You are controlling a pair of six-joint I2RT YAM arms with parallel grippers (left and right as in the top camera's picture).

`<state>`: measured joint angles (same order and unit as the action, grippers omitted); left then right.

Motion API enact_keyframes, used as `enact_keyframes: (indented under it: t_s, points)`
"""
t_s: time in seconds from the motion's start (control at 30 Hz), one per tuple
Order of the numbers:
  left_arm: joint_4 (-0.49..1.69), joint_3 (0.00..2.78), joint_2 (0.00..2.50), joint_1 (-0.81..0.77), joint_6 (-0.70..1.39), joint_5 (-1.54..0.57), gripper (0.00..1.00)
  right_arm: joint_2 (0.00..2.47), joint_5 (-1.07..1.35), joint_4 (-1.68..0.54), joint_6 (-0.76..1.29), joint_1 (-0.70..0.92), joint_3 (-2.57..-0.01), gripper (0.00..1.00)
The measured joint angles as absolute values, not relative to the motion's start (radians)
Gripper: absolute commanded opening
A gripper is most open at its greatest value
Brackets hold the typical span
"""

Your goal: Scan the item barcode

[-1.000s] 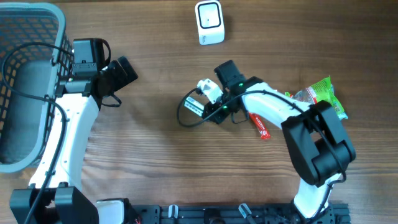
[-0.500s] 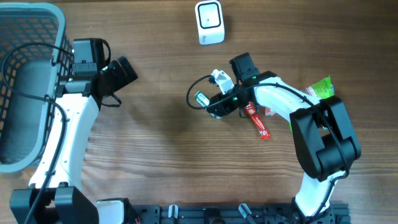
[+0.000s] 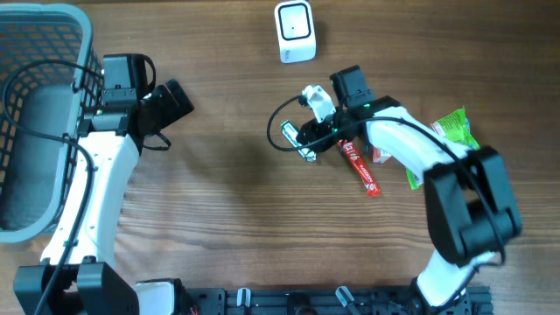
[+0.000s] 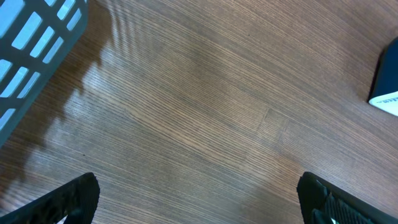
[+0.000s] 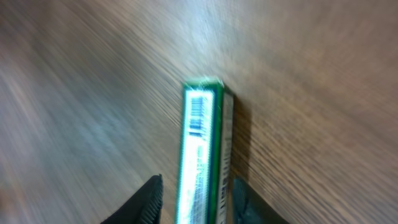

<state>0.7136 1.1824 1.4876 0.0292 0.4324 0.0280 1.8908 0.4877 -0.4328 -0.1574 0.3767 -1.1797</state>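
Note:
A slim green box [image 3: 293, 137] with a barcode [image 5: 198, 115] on its narrow face lies between the jaws of my right gripper [image 3: 304, 136], mid-table. In the right wrist view the box [image 5: 202, 155] runs up between the fingers. The left finger [image 5: 152, 199] stands a little apart from it and the right finger sits at its edge, so the right gripper [image 5: 196, 205] is open around it. The white scanner [image 3: 295, 31] stands at the far edge, apart from the box. My left gripper [image 3: 179, 101] is wide open by the basket, with only bare wood between its fingertips [image 4: 81, 196].
A grey basket [image 3: 83, 61] fills the far left. A red stick pack [image 3: 360, 168] and a green snack bag [image 3: 448, 140] lie to the right of my right gripper. A black cable loops round the box. A dark and white corner [image 4: 387, 81] shows at the left wrist view's right edge.
My right gripper has moved up and to the right with the green box, nearer the scanner, and its jaws have loosened round the box. The left arm has not moved.

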Motion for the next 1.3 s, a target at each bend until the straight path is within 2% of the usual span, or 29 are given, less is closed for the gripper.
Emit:
enact_keyframes:
  t_s: [0.1, 0.2, 0.77, 0.9, 1.1, 1.3]
  points:
    - [0.714, 1.182, 1.488, 0.029, 0.432, 0.028, 1.00, 1.805, 0.476, -0.456, -0.152, 0.377, -1.186, 0.11]
    - [0.714, 1.182, 1.488, 0.029, 0.432, 0.028, 1.00, 1.802, 0.466, -0.464, -0.154, 0.378, -1.183, 0.09]
    - [0.714, 1.182, 1.488, 0.029, 0.432, 0.028, 1.00, 1.919, 0.479, -0.459, -0.161, 0.385, -1.173, 0.08]
    - [0.714, 1.182, 1.488, 0.029, 0.432, 0.028, 1.00, 1.919, 0.481, -0.447, -0.153, 0.385, -1.172, 0.11]
    - [0.714, 1.182, 1.488, 0.029, 0.432, 0.028, 1.00, 1.919, 0.620, -0.443, -0.149, 0.384, -1.173, 0.11]
    - [0.714, 1.182, 1.488, 0.029, 0.432, 0.028, 1.00, 1.919, 0.533, -0.434, -0.149, 0.384, -1.155, 0.11]
